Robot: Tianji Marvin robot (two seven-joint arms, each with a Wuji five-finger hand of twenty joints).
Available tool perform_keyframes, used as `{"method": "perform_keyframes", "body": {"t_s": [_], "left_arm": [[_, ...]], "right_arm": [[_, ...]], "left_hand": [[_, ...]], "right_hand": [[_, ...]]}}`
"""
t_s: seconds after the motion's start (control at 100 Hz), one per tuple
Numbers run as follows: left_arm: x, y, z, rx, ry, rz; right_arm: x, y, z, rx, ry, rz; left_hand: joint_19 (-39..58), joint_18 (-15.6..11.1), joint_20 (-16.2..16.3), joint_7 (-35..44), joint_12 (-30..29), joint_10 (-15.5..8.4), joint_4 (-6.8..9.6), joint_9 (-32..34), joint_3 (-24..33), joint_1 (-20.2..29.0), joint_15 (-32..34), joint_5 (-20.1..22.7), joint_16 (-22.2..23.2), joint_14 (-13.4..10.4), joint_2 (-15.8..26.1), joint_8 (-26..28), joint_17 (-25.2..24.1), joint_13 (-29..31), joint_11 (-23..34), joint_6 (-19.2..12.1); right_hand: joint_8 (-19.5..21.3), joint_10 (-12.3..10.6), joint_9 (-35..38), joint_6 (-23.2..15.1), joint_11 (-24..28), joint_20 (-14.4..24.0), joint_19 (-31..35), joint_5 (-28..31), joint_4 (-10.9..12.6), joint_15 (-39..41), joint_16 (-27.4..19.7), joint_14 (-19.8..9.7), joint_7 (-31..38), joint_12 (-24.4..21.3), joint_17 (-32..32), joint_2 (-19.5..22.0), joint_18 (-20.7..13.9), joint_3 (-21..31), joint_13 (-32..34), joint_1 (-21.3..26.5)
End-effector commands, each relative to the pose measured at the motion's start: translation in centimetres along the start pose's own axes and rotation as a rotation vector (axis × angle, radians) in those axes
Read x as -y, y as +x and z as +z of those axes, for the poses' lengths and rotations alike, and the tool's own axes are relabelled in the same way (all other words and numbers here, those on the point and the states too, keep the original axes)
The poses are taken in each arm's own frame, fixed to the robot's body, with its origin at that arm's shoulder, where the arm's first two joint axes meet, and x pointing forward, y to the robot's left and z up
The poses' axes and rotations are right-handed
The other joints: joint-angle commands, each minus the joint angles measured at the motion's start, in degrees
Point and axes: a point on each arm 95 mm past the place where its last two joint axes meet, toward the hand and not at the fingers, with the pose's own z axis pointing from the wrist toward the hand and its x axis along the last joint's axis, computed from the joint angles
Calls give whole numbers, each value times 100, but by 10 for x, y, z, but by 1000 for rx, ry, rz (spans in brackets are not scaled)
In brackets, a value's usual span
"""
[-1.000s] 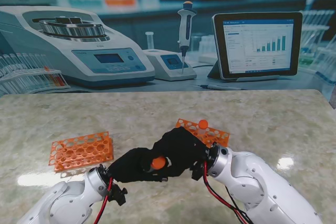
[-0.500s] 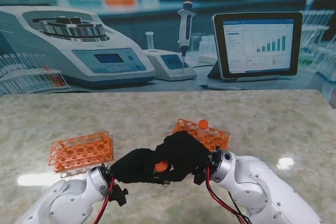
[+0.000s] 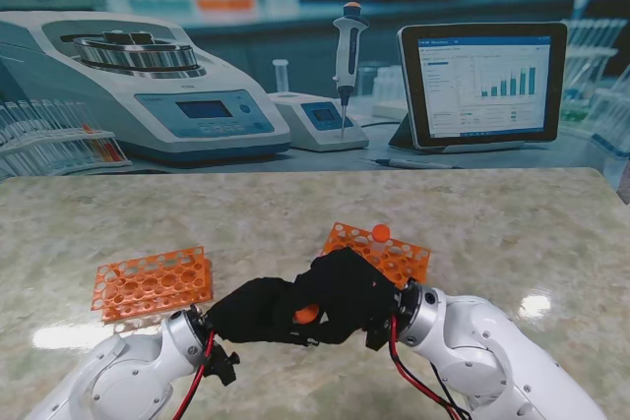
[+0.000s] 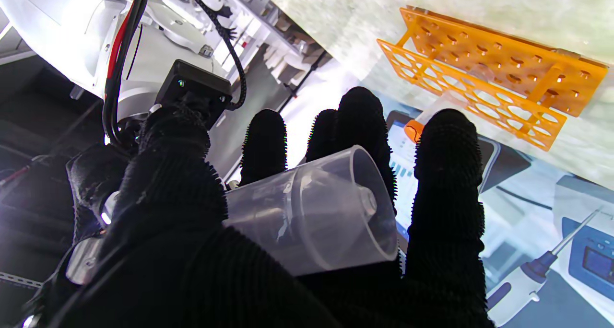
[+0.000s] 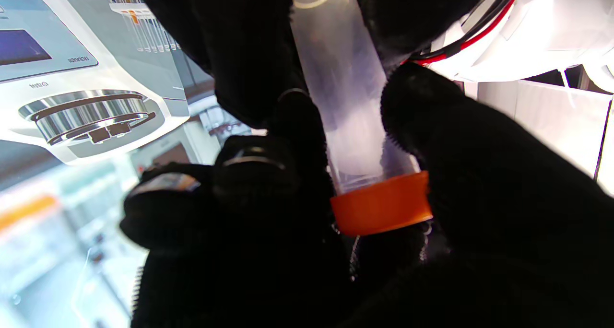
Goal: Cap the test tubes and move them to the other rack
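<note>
Test tube (image 5: pixel 345 102), clear plastic, sits between the two black-gloved hands, held off the table nearest to me, approx. centre of the stand view; its orange cap (image 5: pixel 381 205) is on the tube's mouth, and only a bit of that orange (image 3: pixel 307 314) shows between the gloves from above; left hand (image 3: pixel 258 310) is curled round the tube body, w/ the conical closed end (image 4: pixel 336 213) poking out past the palm in the left wrist view, fingers (image 4: pixel 357 122) rising behind it and one (image 4: pixel 446 174) beside it; grip looks firm, tube touching the palm; right hand (image 3: pixel 345 292) is closed round the cap end, thumb pressed on one side of the tube just by the cap rim, other fingers (image 5: pixel 297 126) bunched on the opposite side (whether the cap is fully seated I cannot tell); the two hands touch or overlap at the tube; farther from me, right of centre, an orange rack (image 3: pixel 382 251) lies on the marble table (image 3: pixel 512 223), w/ one capped tube (image 3: pixel 380 234) standing in it; second orange rack (image 3: pixel 153 284) lies to the left, well apart from the first; beyond the table edge, a backdrop picture of lab gear: centrifuge (image 3: pixel 148 81), pipette (image 3: pixel 347 56), tablet (image 3: pixel 482 84).
</note>
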Motion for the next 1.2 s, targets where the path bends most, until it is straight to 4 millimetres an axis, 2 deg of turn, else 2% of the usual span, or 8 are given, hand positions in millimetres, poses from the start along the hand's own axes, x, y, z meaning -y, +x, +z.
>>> {"method": "perform_keyframes", "body": {"t_s": [0.0,0.37,0.42,0.59,1.02,1.12,1.17,1.19], "left_arm": [[2,2,1,-1,-6,7],[5,2,0,6,-40,30],[5,1,0,9,-45,32],[4,0,2,7,-50,39],[7,-2,4,7,-65,63],[8,-2,5,7,-70,67],[8,-2,5,7,-72,67],[8,-2,5,7,-73,68]], "right_arm": [[3,6,0,-9,6,11],[-2,12,0,-24,-9,21],[-2,12,0,-24,-10,19],[-3,12,-2,-23,-12,18],[-3,14,-3,-33,-21,19],[-3,15,-4,-33,-29,30],[-3,16,-4,-33,-32,35],[-3,16,-4,-33,-33,35]], "left_hand": [[-158,105,-162,-146,-95,-102,-107,-194,-27,-24,-157,-105,-106,4,409,-65,-103,-189,-128,-442],[-887,257,-466,-373,-375,-196,-106,-394,-15,-30,-964,-223,-573,102,223,-79,-582,-400,-375,-515],[-1072,296,-565,-495,-451,-222,-100,-449,-8,-16,-1176,-231,-733,118,191,-160,-671,-428,-431,-368],[-1587,308,-902,-940,-647,-292,-64,-626,37,160,-1670,-290,-1120,120,-118,-534,-911,-568,-553,-452],[-2129,375,-1200,-1320,-884,-382,19,-912,136,329,-2236,-395,-1554,153,-488,-913,-1362,-860,-683,-358],[-2425,417,-1394,-1573,-1117,-394,29,-996,144,290,-2536,-349,-1851,244,-453,-1213,-1581,-1026,-832,-323],[-2572,497,-1489,-1689,-1291,-413,27,-1021,142,273,-2754,-325,-2088,354,-437,-1362,-1737,-1146,-914,-327],[-2723,516,-1588,-1748,-1393,-417,25,-1018,137,262,-2970,-312,-2326,503,-427,-1444,-1868,-1300,-941,-320]], "right_hand": [[222,-631,556,377,34,-46,255,867,1025,252,-30,-759,1097,-78,105,1321,-276,2164,50,929],[214,-641,546,382,26,-64,215,864,1050,208,-54,-734,1091,-107,92,1371,-244,2125,48,941],[213,-647,537,381,23,-67,207,864,1052,205,-56,-734,1091,-109,87,1372,-243,2124,47,945],[213,-638,530,378,25,-74,186,861,1048,188,-64,-727,1091,-111,80,1376,-232,2112,46,952],[213,-638,529,363,36,-70,170,860,1007,171,-70,-719,1097,-120,79,1351,-225,2117,46,956],[212,-641,527,376,38,-69,165,860,999,166,-71,-715,1099,-123,78,1355,-216,2115,46,956],[211,-632,522,380,38,-69,162,858,996,166,-70,-711,1100,-123,75,1354,-209,2115,47,958],[211,-641,522,373,40,-69,160,855,995,166,-70,-710,1099,-122,75,1356,-210,2116,46,960]]}}
